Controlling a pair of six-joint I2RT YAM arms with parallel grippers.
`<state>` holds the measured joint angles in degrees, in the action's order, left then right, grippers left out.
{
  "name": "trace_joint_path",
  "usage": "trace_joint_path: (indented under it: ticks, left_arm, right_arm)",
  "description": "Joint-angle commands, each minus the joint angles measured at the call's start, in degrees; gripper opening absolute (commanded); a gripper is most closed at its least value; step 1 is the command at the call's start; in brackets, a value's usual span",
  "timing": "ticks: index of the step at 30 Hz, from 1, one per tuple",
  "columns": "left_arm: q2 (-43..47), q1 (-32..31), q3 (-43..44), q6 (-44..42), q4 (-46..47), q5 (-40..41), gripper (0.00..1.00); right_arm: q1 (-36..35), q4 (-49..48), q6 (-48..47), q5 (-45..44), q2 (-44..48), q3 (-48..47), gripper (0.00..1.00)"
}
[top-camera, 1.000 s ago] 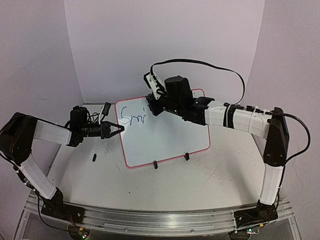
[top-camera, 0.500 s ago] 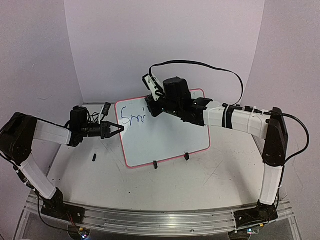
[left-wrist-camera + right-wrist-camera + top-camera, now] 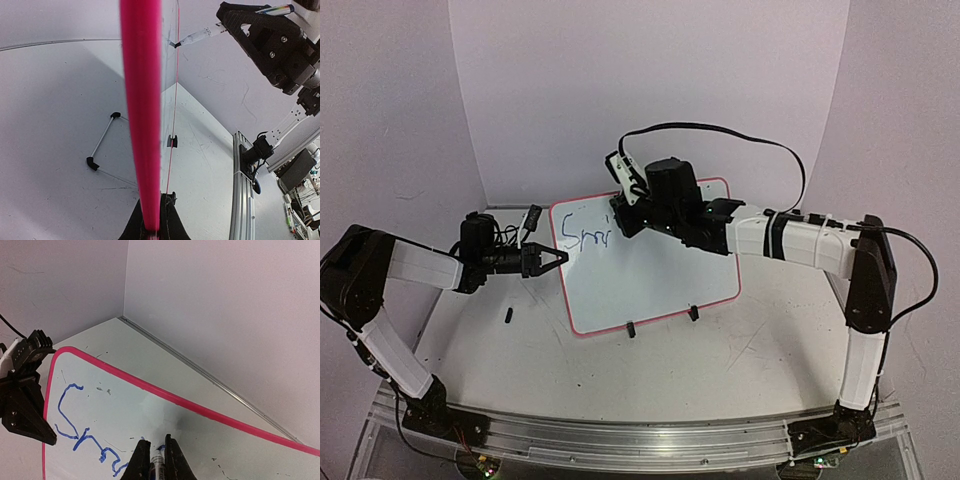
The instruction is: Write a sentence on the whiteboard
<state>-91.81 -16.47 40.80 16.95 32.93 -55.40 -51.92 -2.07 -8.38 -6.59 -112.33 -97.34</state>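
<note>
One change: right tool (image 3: 155, 444) edged slightly leftward along whiteboard (image 3: 650, 285).
Right tool: closed on marker (image 3: 158, 464); blue writing (image 3: 75, 432) to its left.
Left tool (image 3: 154, 202): unmoved, pinching board's edge.

The whiteboard (image 3: 142, 100) runs edge-on down centre frame, clamped at the bottom in the jaws of the left gripper (image 3: 152, 227). A marker (image 3: 200, 36) touches it near the top.

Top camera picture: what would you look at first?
The big whiteboard with its pink frame stands propped up in the middle, with blue scribbles in its top left corner. The right gripper holds a marker against it, and the left gripper pinches its left edge.
</note>
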Motion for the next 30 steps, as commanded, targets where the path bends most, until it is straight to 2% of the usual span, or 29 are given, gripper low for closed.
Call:
trace_joint_path:
  ticks: [1,30]
  left_arm:
    - [-1.3,0.1,0.5,-2.4,-2.4,6.7,0.00]
    - [-1.4,0.1,0.5,-2.6,-2.7,6.6,0.00]
  right_arm:
    - [-0.5,0.3,1.1,-1.0,1.5,1.9,0.00]
    - [-2.0,-0.4,2.7,-2.4,4.1,8.2,0.00]
